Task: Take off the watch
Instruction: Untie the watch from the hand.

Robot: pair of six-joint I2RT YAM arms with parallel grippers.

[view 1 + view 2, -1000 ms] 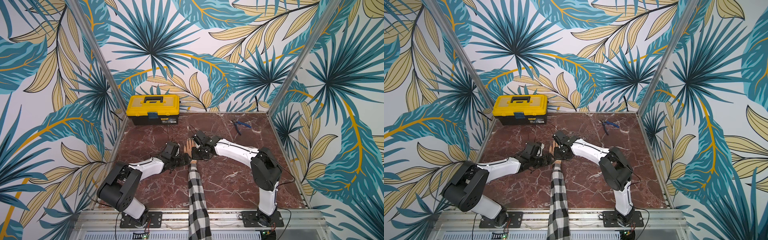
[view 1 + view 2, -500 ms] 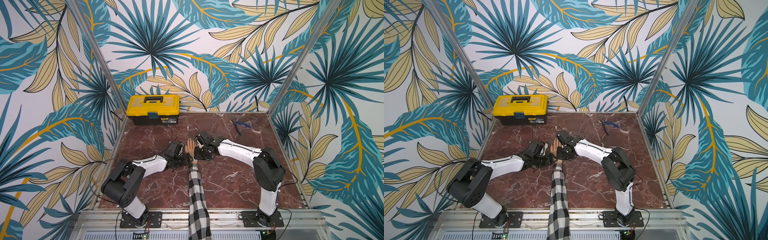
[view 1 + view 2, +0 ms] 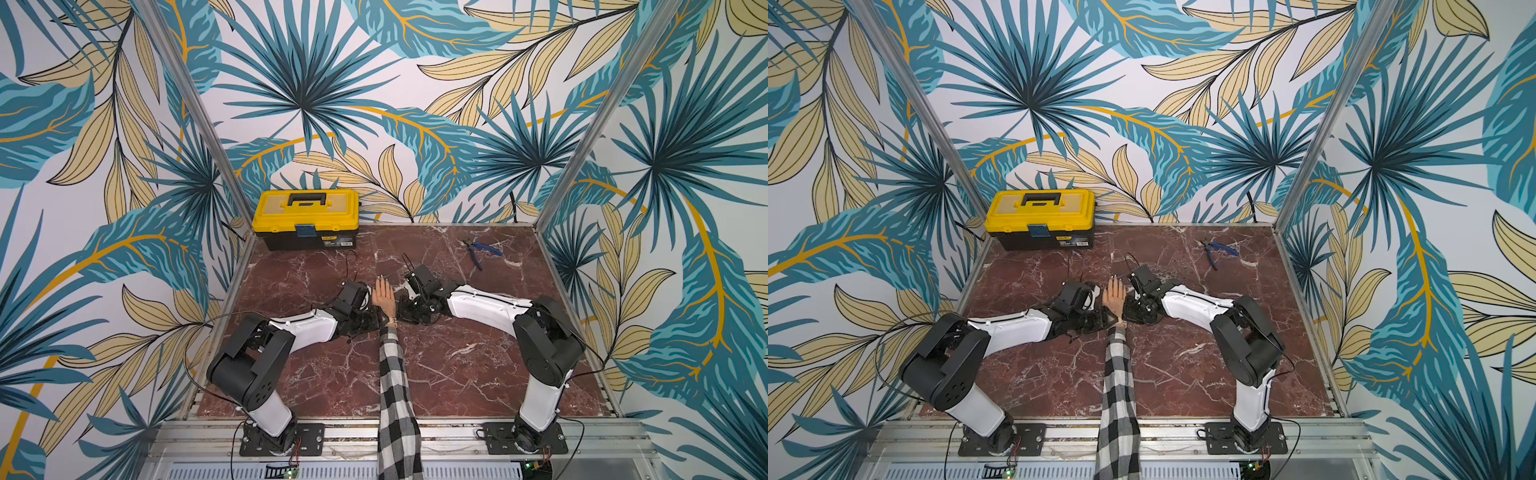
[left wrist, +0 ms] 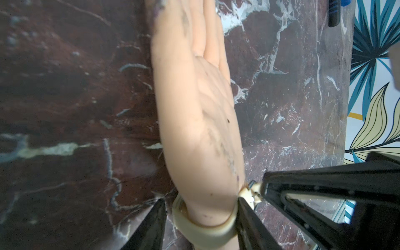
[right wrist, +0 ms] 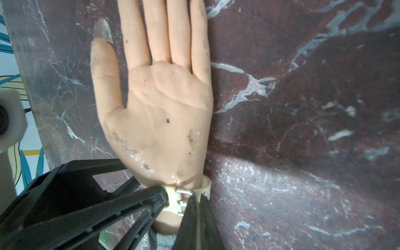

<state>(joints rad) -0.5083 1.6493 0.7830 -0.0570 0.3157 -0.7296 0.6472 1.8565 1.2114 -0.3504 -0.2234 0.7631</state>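
The table (image 3: 457, 374) is glossy, marble-like stone; the mannequin hand (image 5: 160, 121) is smooth, matt, smudged plastic. The watch (image 4: 207, 231) has a smooth cream strap, perhaps leather, with a shiny metal buckle (image 5: 184, 191), and the sleeve (image 3: 395, 395) is woven checked cloth.

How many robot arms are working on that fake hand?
2. The left arm reaches the watch on the mannequin hand from one side, the right arm from the opposite side. None seems hidden.

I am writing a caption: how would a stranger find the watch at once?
On the marble table, follow the checked sleeve to the mannequin hand. The watch circles its wrist: a slim cream strap with a metal buckle, paler than the skin.
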